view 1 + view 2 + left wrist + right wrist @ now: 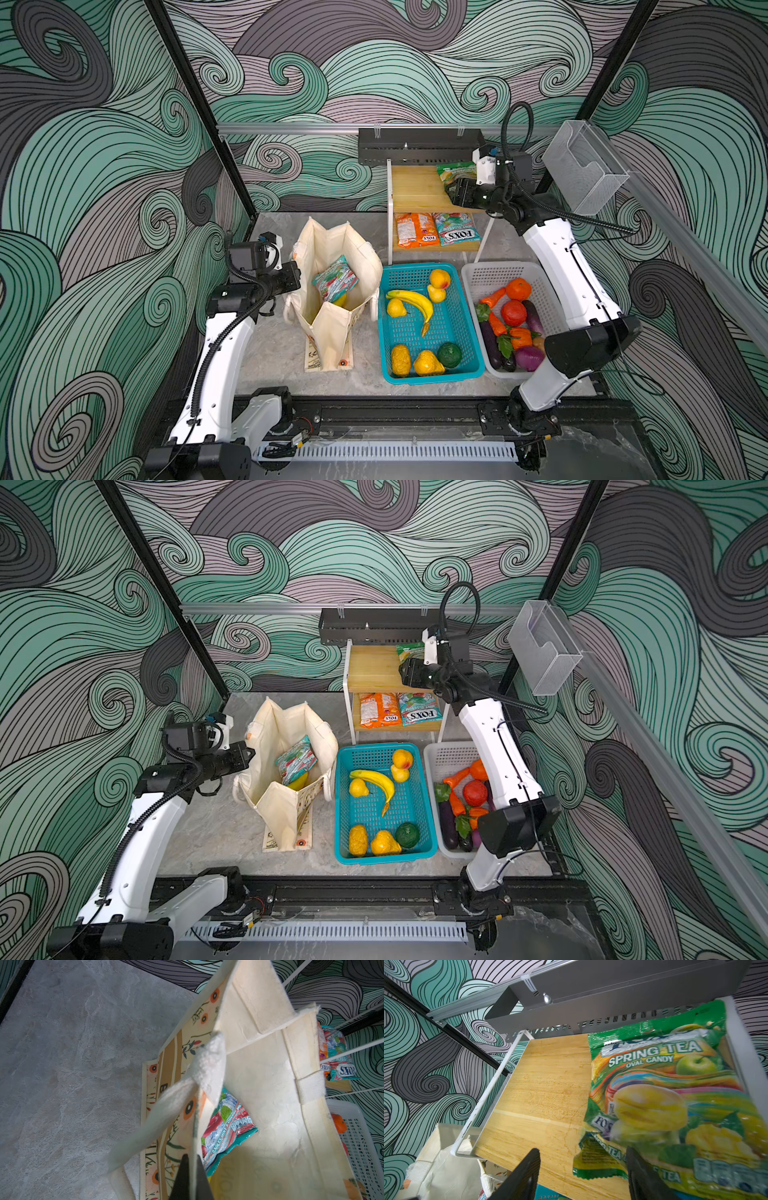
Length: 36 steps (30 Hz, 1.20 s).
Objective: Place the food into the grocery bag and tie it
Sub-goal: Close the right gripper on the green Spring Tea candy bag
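A grey marbled tabletop [270, 361] sits inside walls papered in teal and grey swirls; the cream floral canvas grocery bag [332, 249] stands open left of centre in both top views, with a glossy teal-red snack packet [334, 278] inside it; the left gripper [192, 1178] is pinched tight on the bag's rim; toward the upper right, the green-yellow candy packet [664, 1095] lies on the wooden shelf top [546, 1088]; the right gripper [583, 1176] stands well apart, the packet's near corner between its jaws, one finger clear of it.
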### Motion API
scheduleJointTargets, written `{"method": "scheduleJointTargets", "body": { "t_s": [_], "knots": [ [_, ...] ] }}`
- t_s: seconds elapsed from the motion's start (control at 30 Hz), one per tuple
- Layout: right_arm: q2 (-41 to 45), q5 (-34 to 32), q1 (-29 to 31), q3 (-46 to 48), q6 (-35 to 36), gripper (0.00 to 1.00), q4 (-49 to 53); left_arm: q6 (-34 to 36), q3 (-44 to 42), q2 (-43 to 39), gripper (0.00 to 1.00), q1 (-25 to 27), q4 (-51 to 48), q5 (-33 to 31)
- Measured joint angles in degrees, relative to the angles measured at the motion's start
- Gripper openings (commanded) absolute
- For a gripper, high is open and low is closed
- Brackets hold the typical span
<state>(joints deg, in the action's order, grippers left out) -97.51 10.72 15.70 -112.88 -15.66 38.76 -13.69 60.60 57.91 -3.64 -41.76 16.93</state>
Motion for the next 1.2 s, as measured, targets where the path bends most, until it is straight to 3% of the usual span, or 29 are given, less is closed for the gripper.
{"method": "scheduleJointTargets", "body": {
  "t_s": [0.3, 0.67, 1.2],
  "knots": [
    [-0.4, -1.8, 0.3, -1.0, 1.0, 0.76, 0.1, 0.0, 0.0, 0.0, 0.0, 0.0, 0.0, 0.0],
    [-0.8, -4.7, -2.4, -2.7, 1.9, 0.76, -0.4, 0.0, 0.0, 0.0, 0.0, 0.0, 0.0, 0.0],
    [-1.9, -0.1, 1.0, -1.7, -0.7, 0.75, -2.3, 0.0, 0.0, 0.0, 0.0, 0.0, 0.0, 0.0]
  ]
}}
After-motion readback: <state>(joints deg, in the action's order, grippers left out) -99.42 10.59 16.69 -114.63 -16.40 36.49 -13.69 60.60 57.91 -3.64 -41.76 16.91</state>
